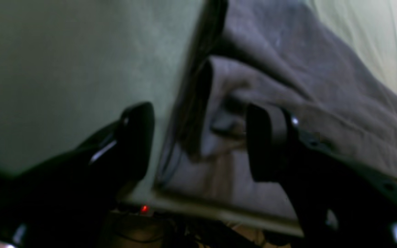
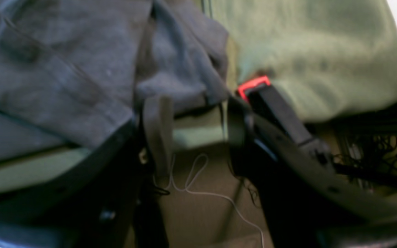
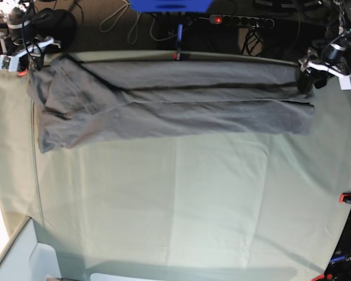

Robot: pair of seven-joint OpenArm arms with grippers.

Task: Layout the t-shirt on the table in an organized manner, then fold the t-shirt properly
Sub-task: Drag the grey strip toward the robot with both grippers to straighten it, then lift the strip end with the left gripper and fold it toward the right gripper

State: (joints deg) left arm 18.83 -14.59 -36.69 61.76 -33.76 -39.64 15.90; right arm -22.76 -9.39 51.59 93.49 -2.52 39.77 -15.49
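The dark grey t-shirt (image 3: 175,102) lies stretched in a long band along the far edge of the table (image 3: 181,199), partly folded over itself. My left gripper (image 1: 200,141) is open at the shirt's right end (image 1: 305,79), its black fingers (image 1: 264,144) astride a rumpled fold at the hem, holding nothing. In the base view this left gripper (image 3: 307,82) hangs over that end. My right gripper (image 2: 196,127) is open just off the other end of the t-shirt (image 2: 64,69), at the table edge, and shows in the base view as the right gripper (image 3: 29,65) at the far left corner.
A red-orange clip (image 2: 253,84) grips the table cloth (image 2: 315,51) beside my right fingers. More clips (image 3: 348,198) sit on the right edge. Cables and a power strip (image 3: 240,21) lie behind the table. A white box (image 3: 23,257) stands at the near left corner.
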